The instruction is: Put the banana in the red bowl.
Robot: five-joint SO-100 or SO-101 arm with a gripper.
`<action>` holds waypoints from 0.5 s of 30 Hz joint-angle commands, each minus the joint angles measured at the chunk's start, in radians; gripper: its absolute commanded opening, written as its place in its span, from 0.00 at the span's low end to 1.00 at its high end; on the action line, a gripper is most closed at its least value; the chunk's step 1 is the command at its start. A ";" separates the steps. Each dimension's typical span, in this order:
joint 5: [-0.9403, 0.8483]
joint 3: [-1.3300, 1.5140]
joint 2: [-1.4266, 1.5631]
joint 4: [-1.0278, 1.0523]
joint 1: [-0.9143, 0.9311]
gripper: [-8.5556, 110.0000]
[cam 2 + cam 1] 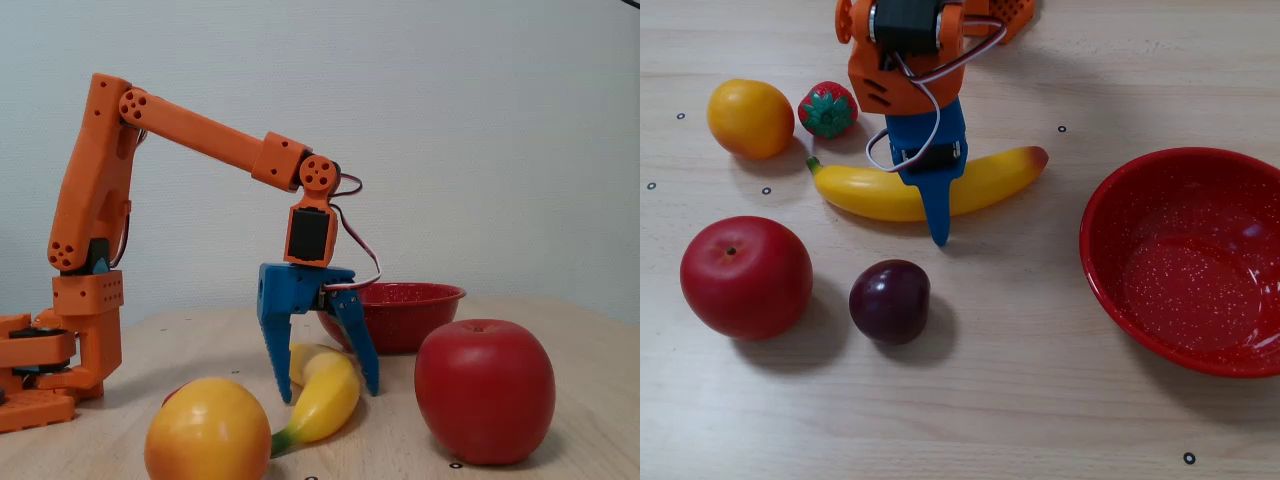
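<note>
The yellow banana [865,192] lies on the wooden table left of the red bowl [1092,255], green stem to the left, orange-red end toward the bowl. My blue gripper [932,200] is lowered over the banana's middle, open. One finger stands on each side of the fruit, with the near fingertip [939,238] resting close to the tabletop. From the side, the gripper [328,392] straddles the banana [330,400], and the fingers do not visibly press on it. The red bowl [410,318] sits empty behind.
An orange fruit [750,118] and a strawberry [827,109] lie left of the arm. A red apple [745,275] and a dark plum [890,300] sit in front of the banana. The arm's base [60,350] stands at the left in the side view.
</note>
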 commanded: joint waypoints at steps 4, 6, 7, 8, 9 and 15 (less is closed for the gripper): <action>0.046 -0.040 0.037 0.018 0.002 0.19; 0.058 -0.041 0.041 0.031 -0.003 0.07; 0.055 -0.044 0.046 0.041 -0.009 0.07; 0.048 -0.051 0.051 0.055 -0.015 0.07; 0.038 -0.061 0.058 0.078 -0.018 0.07; -0.018 -0.227 0.181 0.278 -0.002 0.07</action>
